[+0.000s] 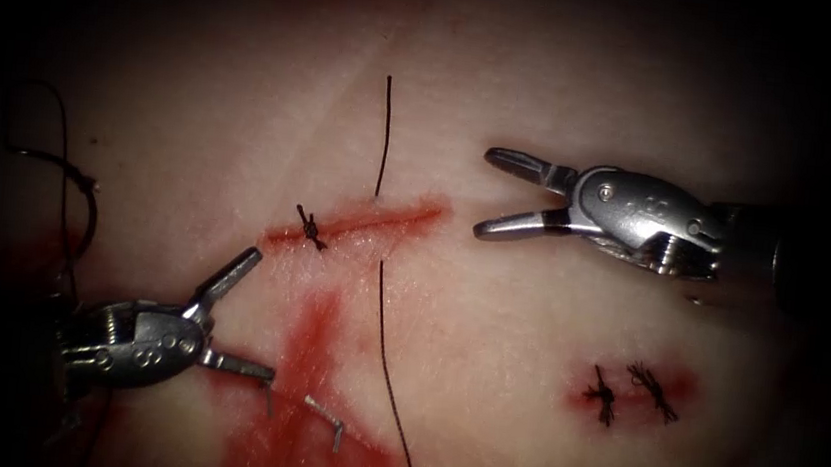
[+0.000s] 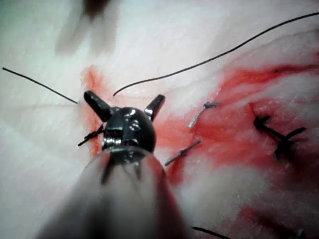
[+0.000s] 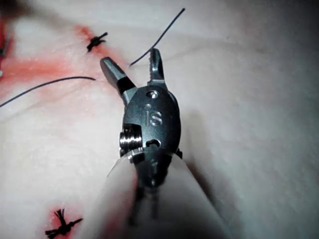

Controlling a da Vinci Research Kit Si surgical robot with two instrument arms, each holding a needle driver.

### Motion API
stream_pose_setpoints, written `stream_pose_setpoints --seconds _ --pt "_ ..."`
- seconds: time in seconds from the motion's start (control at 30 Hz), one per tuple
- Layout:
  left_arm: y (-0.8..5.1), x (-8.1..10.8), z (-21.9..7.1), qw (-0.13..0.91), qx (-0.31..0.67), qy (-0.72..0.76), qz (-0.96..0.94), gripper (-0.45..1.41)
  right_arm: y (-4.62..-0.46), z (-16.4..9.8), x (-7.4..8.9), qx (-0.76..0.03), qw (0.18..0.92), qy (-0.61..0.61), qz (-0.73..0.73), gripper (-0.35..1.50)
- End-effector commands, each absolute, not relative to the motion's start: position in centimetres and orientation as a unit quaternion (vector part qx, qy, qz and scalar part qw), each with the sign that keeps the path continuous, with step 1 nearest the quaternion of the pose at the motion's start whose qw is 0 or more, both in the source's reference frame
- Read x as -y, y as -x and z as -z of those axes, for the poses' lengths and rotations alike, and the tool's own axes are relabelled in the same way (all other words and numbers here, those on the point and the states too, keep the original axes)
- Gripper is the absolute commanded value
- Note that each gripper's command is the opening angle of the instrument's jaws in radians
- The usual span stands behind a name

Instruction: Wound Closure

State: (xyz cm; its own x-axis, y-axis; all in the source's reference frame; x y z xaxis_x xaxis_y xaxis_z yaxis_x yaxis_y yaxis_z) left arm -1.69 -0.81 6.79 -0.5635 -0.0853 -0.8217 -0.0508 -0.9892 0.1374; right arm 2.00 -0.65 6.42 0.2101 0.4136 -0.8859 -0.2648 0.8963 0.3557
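Observation:
The cut (image 1: 367, 219) is a short red line on the tissue with one tied knot (image 1: 312, 226) at its left part. A black thread (image 1: 384, 130) goes into the tissue above the cut, comes out below it and trails down (image 1: 392, 392). My right tool (image 1: 484, 193) hangs open just right of the cut, holding nothing; its jaws (image 3: 130, 57) stand spread near the thread's entry. My left tool (image 1: 263, 316) is open below left of the cut, holding nothing, also open in its wrist view (image 2: 124, 97). A dark curved needle (image 1: 84, 179) lies free at far left.
Red fluid (image 1: 303, 425) pools below the cut, with two small grey knotted stitches in it. A small second wound at lower right carries two knots (image 1: 623, 390). The knot (image 3: 96, 41) and thread (image 2: 209, 59) lie on pale tissue.

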Motion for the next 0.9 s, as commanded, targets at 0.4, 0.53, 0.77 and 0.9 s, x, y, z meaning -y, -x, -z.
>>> stream_pose_setpoints --seconds 0.4,0.53,0.77,0.9 --pt "2.26 1.25 -7.27 0.110 0.131 -0.488 0.856 0.86 -2.01 -6.50 0.61 -0.591 0.773 -0.062 -0.223 1.20" --pt "2.49 1.43 -7.45 0.145 0.161 -0.478 0.851 0.88 -2.01 -6.52 0.58 -0.591 0.772 -0.060 -0.224 1.26" --pt "2.62 1.60 -7.67 0.193 0.169 -0.471 0.844 0.88 -2.05 -6.53 0.58 -0.591 0.772 -0.057 -0.226 1.30" --pt "2.66 1.72 -7.77 0.209 0.171 -0.467 0.842 0.83 -2.08 -6.53 0.58 -0.591 0.772 -0.056 -0.227 1.30"
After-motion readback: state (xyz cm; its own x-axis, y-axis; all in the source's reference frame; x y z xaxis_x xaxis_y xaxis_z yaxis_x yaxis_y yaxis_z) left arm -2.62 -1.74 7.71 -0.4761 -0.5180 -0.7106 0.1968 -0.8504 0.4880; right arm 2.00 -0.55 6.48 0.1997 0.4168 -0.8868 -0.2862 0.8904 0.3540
